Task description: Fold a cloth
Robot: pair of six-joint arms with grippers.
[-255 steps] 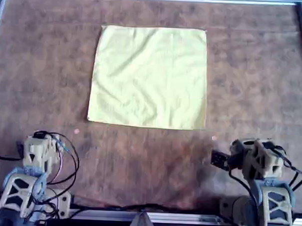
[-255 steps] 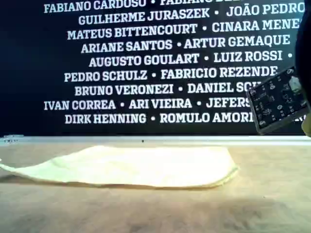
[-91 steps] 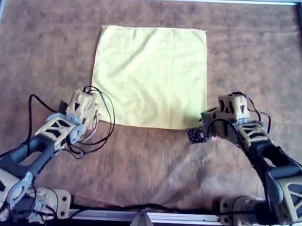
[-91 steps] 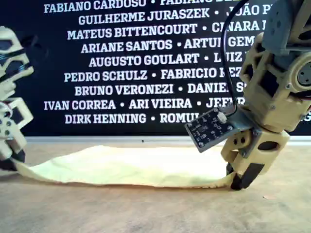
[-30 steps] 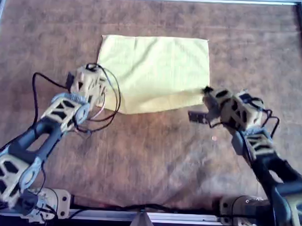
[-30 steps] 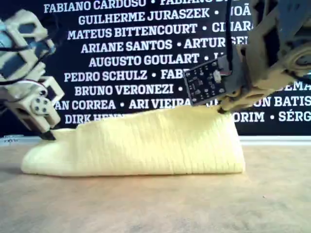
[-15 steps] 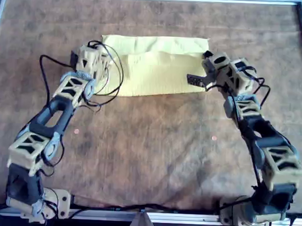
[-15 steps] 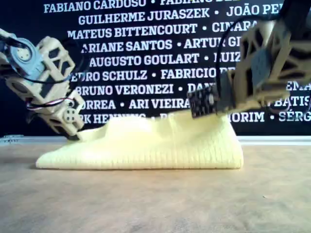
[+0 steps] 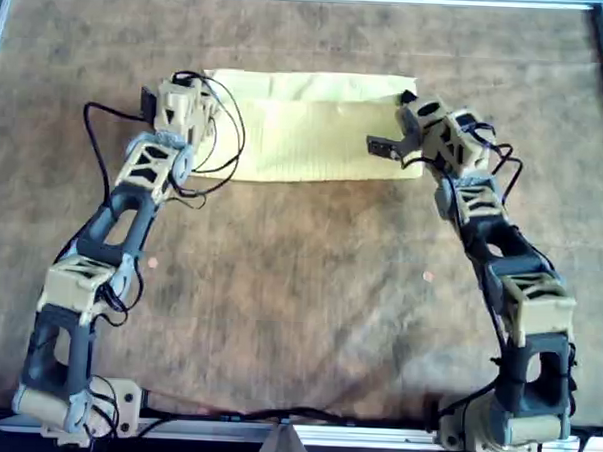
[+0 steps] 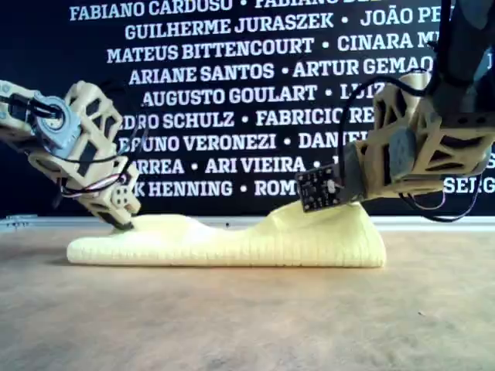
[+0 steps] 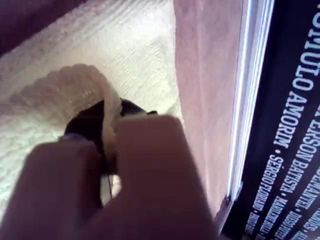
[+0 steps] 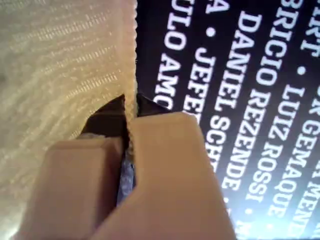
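Right claw [image 12: 129, 117] was clamped on the edge of the pale yellow cloth [image 12: 60, 70], fabric pinched thin between the two dark fingertips [image 12: 107, 117]. Cloth ran away from the claw, woven ribbing visible. Behind it stood a dark banner [image 12: 240, 85] with white names.

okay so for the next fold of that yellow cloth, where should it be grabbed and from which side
Probably by the two corners of one short end of the cloth, coming down from above. Once the current fold is laid down, it will be a long, flat strip on the mat, so only its thin edges offer something to pinch. Both the left gripper and right gripper already pinch its edge.
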